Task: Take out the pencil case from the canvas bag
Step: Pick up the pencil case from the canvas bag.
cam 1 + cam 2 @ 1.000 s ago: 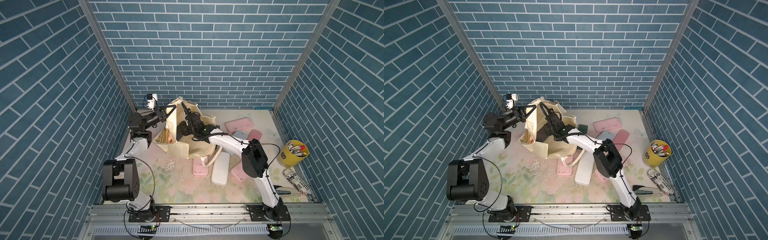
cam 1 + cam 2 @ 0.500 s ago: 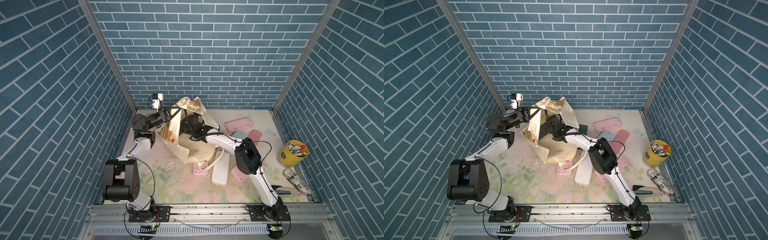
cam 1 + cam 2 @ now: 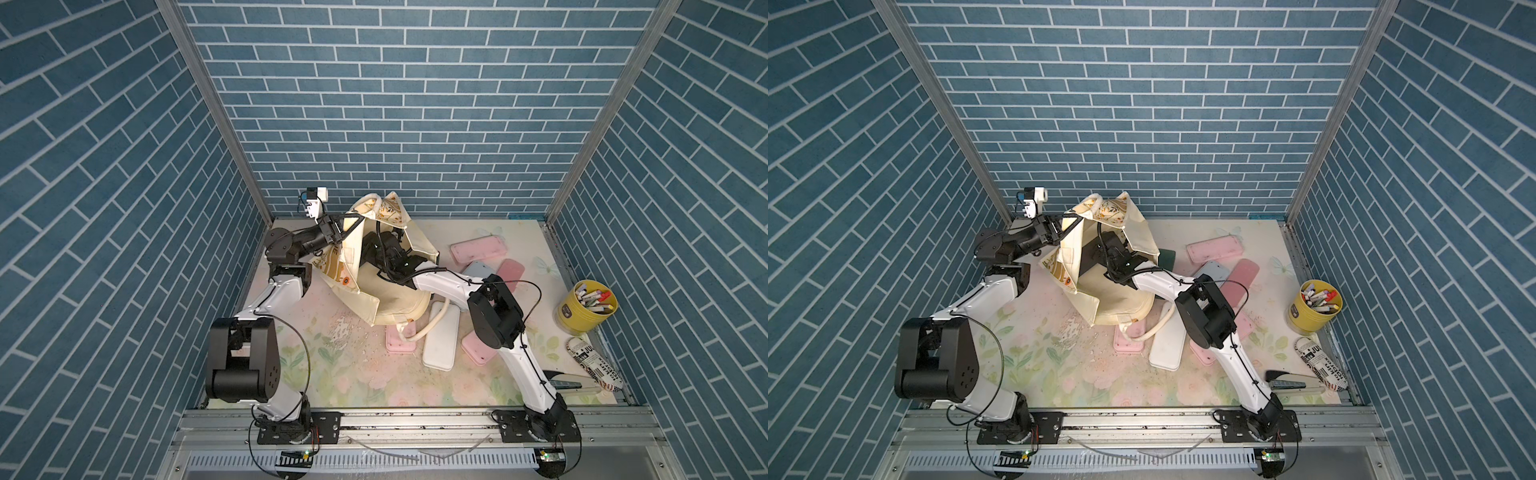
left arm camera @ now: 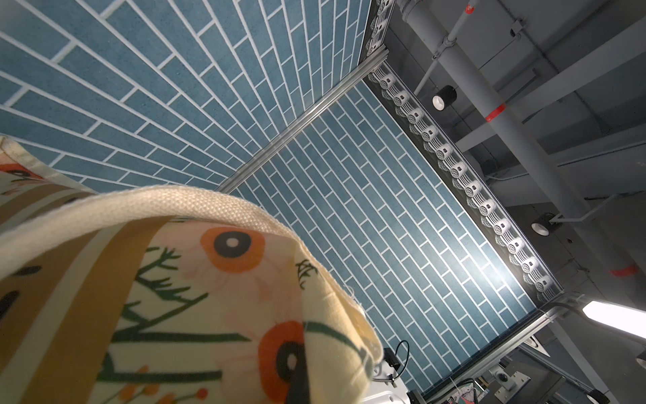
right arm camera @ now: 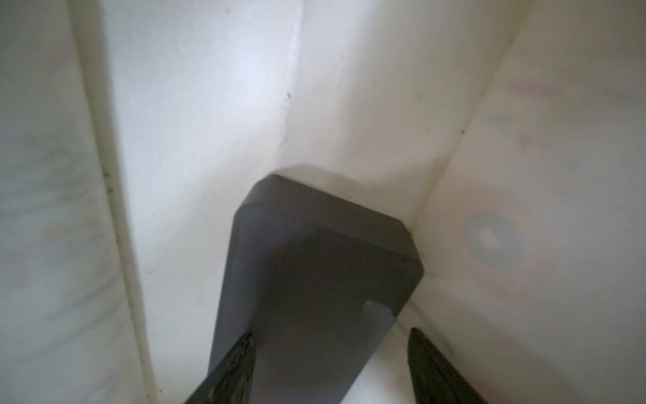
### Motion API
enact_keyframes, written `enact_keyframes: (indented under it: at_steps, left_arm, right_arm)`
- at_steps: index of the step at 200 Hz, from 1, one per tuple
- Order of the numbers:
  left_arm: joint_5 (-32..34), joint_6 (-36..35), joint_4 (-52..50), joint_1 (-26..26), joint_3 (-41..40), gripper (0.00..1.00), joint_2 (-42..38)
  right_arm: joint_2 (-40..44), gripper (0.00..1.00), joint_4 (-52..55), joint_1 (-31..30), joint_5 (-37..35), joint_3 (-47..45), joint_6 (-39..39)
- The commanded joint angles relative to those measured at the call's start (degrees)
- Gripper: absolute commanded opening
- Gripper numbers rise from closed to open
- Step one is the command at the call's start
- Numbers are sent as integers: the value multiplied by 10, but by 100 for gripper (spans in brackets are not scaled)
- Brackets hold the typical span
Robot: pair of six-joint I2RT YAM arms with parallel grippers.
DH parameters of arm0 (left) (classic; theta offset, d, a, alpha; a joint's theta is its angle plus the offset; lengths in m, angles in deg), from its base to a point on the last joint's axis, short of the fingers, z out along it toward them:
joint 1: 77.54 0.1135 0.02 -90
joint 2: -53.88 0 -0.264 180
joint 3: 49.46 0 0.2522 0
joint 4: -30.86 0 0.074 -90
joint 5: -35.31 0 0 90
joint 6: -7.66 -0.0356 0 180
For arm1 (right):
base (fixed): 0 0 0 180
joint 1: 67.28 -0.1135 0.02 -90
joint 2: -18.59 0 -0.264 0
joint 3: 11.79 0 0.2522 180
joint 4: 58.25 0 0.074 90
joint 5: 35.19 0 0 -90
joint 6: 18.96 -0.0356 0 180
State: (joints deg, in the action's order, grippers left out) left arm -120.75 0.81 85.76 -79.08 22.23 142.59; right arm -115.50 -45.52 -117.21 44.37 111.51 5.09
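We see the left gripper [image 3: 335, 227] closed tight on the upper rim of the canvas bag [image 3: 395, 297], which stands left of centre and towards the back of the tabletop [image 3: 357, 374] in both top views. The grip holds the bag's mouth up and open.

The right arm reaches into that mouth. In the right wrist view the right gripper [image 5: 330, 335] is open, its fingertips [image 5: 241, 360] set on either side of a dark grey pencil case [image 5: 314, 262]. The case lies inside the bag, pushed into a fabric corner. One tip overlaps the case and the other stands just clear of its edge; we cannot tell whether either touches it.

From above, the bag's walls partly hide the right gripper and the case. The left wrist view shows printed cloth and strap, not the gripper itself. The inside view is soft and blurred.
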Motion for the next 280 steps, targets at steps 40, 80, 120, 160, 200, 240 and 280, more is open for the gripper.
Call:
enact_keyframes:
  at_steps: [40,80,120,160,200,240,280]
  left_arm:
    - [9,3,68,-8,15,4,-16]
    - [9,4,69,-9,15,4,-16]
    - [10,6,72,-10,15,4,-16]
    - [5,12,73,-10,17,4,-13]
    - [11,42,111,-10,20,4,-5]
    - [9,47,117,-10,21,4,-2]
    - [6,49,117,-10,21,4,-1]
  right_arm:
    - [-15,68,-44,15,38,12,-60]
    - [-17,78,-95,19,64,-10,-74]
    - [-36,79,-67,23,68,15,-86]
    - [-44,77,-140,26,99,1,-107]
    - [-43,79,-131,27,94,-3,-112]
    - [-60,75,-75,30,86,18,-130]
    - [-69,66,-98,33,107,22,-139]
